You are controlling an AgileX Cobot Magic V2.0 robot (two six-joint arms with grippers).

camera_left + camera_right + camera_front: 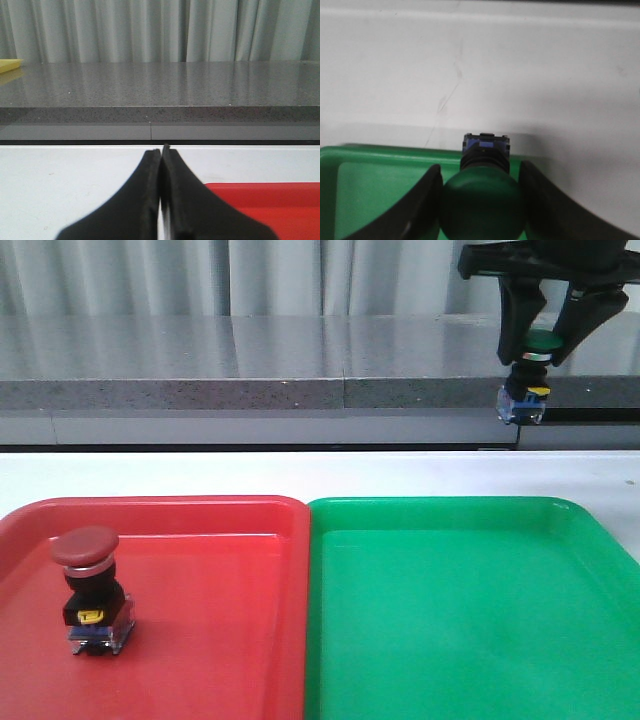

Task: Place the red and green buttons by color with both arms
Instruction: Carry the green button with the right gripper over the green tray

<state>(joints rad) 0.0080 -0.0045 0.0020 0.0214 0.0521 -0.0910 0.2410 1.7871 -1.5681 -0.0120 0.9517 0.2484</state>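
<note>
Front view: The right pincer (541,335) is at the upper right of the frame, raised well above the worktop (400,472). Its two black fingers are clamped on the cap of the green button (527,380), which hangs upright with its clear-blue base lowest. The red button (90,590) stands upright in the lower left of the frame, on the red tray (220,590). The green tray (460,610) lies just beside the red tray, edges touching, at lower right.

Left wrist view: The left pincer (161,150) sits at bottom centre, fingers pressed together with nothing between them. A corner of the red tray (270,200) shows at lower right.

Right wrist view: The right pincer (481,200) grips the green button (482,200) by its cap at bottom centre, over the rim of the green tray (380,155).
</note>
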